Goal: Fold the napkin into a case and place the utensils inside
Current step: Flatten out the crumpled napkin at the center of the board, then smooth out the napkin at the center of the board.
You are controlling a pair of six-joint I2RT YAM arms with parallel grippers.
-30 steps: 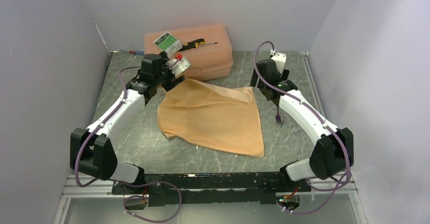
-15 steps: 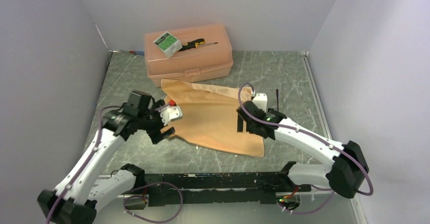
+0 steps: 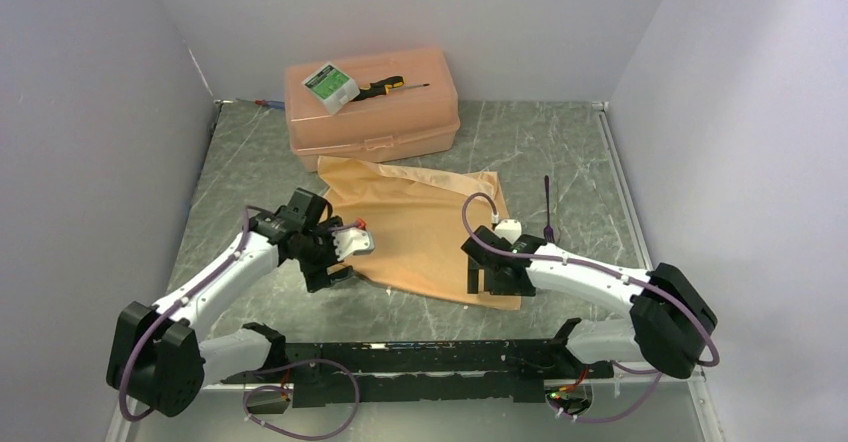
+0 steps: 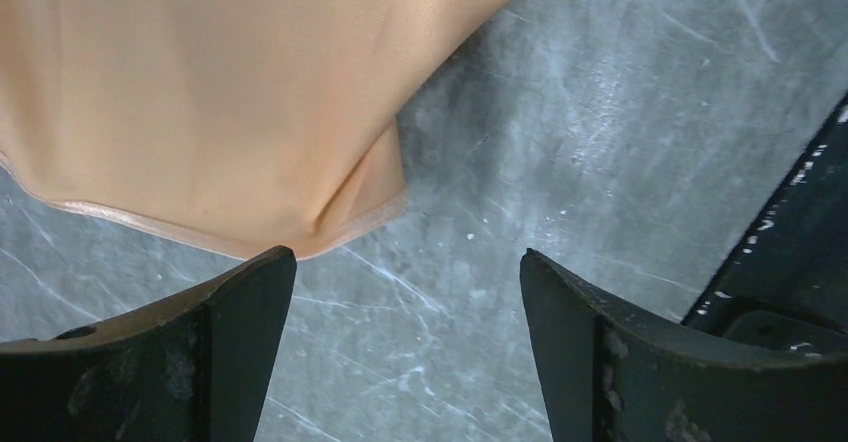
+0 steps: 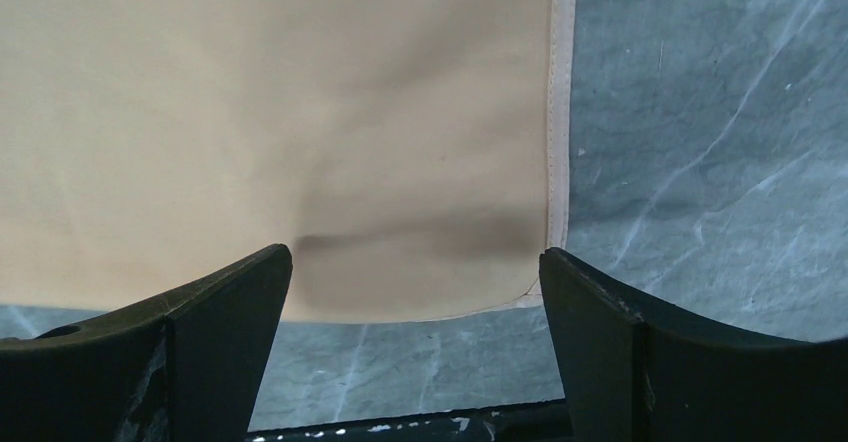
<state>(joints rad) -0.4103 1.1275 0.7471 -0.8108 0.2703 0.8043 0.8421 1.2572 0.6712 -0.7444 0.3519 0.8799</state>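
The peach-orange napkin (image 3: 420,222) lies spread mostly flat in the middle of the table. My left gripper (image 3: 330,274) is open and empty, low over the napkin's near-left corner (image 4: 330,232). My right gripper (image 3: 495,284) is open and empty, low over the napkin's near-right corner (image 5: 520,282). One slim dark purple utensil (image 3: 548,210) lies on the table right of the napkin, its fork end nearest me. No cloth case shows.
A rigid peach plastic box (image 3: 372,102) stands at the back, with a green-and-white packet (image 3: 330,86) and a black-and-yellow screwdriver (image 3: 388,87) on its lid. The black base rail (image 3: 420,354) runs along the near edge. Grey walls close in left, back and right.
Both arms have swung from the napkin's far corners to its near corners and dropped low. The far edge lies folded over. Both grippers stay open.
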